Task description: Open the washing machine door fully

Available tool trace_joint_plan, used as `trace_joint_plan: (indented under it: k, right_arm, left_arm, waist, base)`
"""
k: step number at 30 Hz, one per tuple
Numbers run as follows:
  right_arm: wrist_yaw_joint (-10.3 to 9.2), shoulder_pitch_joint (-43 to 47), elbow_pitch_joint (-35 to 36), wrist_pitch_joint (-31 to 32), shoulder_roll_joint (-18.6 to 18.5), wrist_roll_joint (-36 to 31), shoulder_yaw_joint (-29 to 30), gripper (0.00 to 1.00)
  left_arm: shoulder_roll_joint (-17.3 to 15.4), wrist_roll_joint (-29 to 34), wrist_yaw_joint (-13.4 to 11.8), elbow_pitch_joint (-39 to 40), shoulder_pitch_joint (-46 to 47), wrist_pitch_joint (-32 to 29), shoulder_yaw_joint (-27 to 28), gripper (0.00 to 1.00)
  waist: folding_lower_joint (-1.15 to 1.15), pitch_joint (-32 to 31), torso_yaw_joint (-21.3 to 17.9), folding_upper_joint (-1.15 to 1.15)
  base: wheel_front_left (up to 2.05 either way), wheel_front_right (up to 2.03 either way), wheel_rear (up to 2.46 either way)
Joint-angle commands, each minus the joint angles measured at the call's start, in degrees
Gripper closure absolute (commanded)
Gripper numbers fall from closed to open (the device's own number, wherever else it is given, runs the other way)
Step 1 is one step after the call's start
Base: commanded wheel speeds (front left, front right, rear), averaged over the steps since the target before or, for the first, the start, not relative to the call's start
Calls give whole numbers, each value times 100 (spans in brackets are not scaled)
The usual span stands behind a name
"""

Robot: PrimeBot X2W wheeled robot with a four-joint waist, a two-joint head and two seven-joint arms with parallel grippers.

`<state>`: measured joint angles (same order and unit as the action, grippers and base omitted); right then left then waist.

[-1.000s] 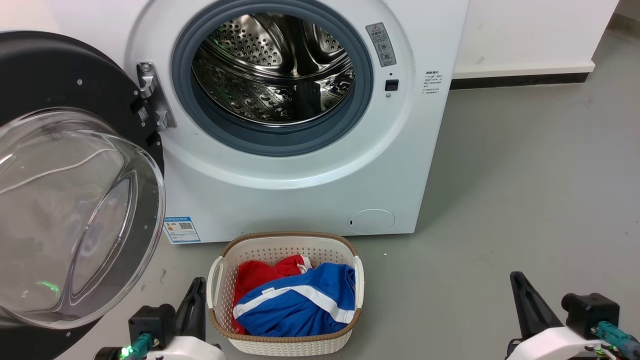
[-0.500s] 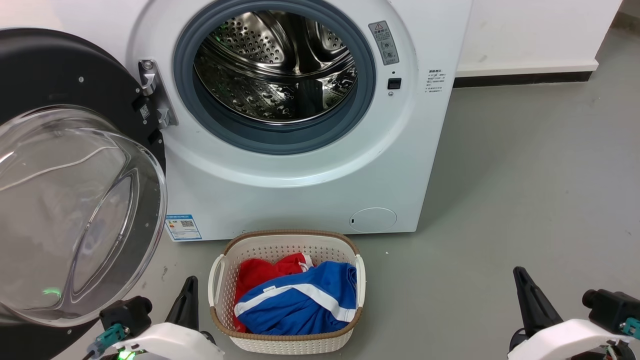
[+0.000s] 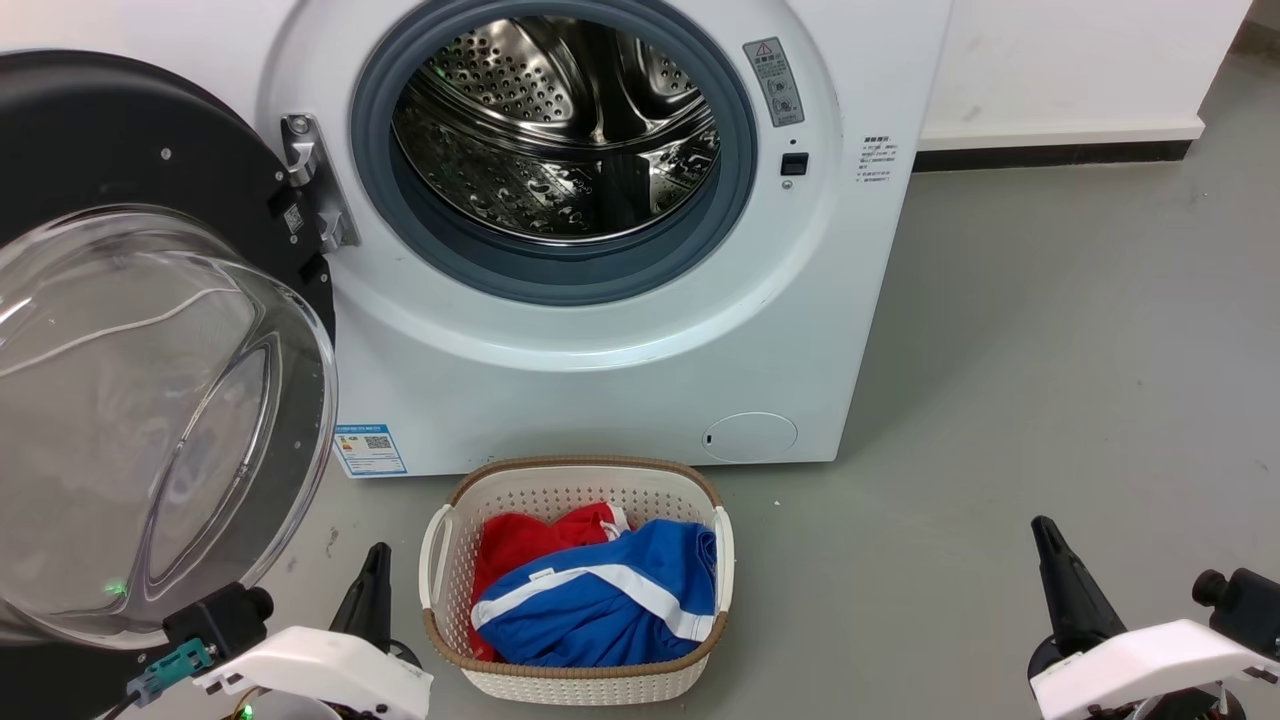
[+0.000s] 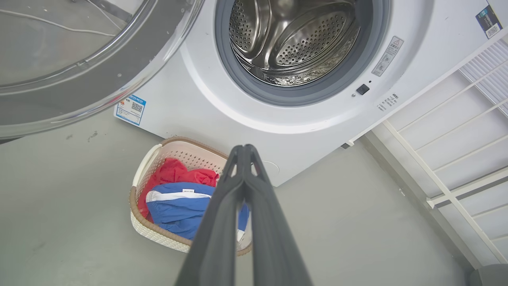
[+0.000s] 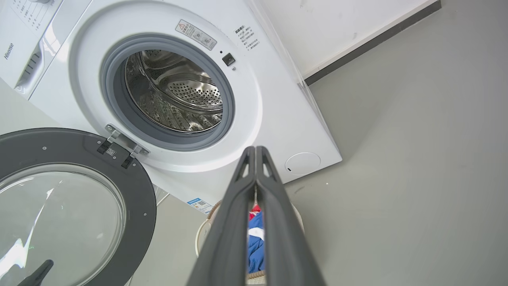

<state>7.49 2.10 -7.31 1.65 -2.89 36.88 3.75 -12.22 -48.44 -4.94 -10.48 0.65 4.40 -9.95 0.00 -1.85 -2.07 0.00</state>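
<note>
Now the washing machine door (image 3: 120, 140) hangs wide open, laundry basket (image 3: 585, 467) just before the machine (image 3: 600, 380); left claw (image 4: 243, 149) and right claw (image 5: 254, 149) pinched together, empty.

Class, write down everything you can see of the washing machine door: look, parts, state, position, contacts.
The washing machine door is a large round disc with a black rim dotted with small screws and a bulging clear glass bowl at its centre. It stands swung wide open on the robot's left, inner side facing out, leaving the drum opening uncovered. A metal hinge joins its edge to the white front panel. Nothing else is seen touching it.
</note>
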Motion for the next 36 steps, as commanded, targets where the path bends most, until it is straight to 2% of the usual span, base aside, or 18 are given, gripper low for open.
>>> trace_joint_plan:
  k: [1,20,36]
  right_arm:
    - [0,-176,40,32,1,235,23,100]
    - [0,-379,-155,162,1,1728,96,100]
    - [0,-509,-290,243,2,2725,144,100]
  left_arm:
    - [1,-184,65,48,185,-38,103,100]
    - [246,-1384,403,-50,298,-317,516,100]
    - [415,-2181,626,-127,380,-507,801,100]
  waist:
    - [0,3,4,0]
    - [0,45,45,0]
    - [0,77,79,0]
  base:
    - [0,0,0]
    - [0,0,0]
    - [0,0,0]
